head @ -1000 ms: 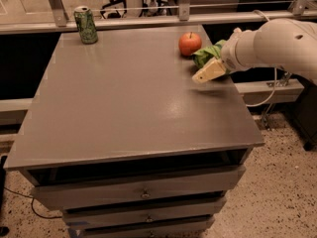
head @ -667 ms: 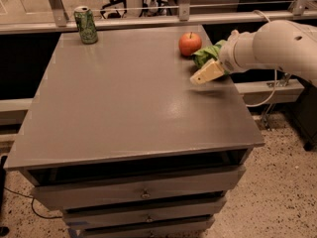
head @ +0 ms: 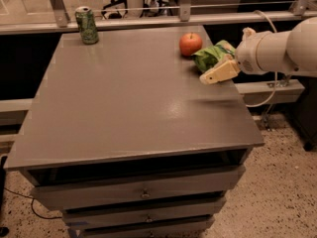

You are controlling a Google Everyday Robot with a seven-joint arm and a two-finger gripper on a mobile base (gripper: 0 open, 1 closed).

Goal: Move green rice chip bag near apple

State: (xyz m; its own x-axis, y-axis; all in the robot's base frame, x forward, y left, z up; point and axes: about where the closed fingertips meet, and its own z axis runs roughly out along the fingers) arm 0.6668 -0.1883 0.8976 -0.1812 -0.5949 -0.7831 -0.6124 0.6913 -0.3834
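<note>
Grey tabletop [head: 129,98] filled the frame as the robot's gripper [head: 216,66] reached in from the right edge, its cream fingers [head: 221,72] open beside the green rice chip bag [head: 209,56]. The bag was at the upper right, just beside the apple [head: 190,44], near the table's right edge. A green can [head: 86,25] stood upright at the upper left, well apart.

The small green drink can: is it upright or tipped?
Upright: the green can stands with its silver top upward. The gripper is across the grey table, at the light-green chip bag beside the red apple.
</note>
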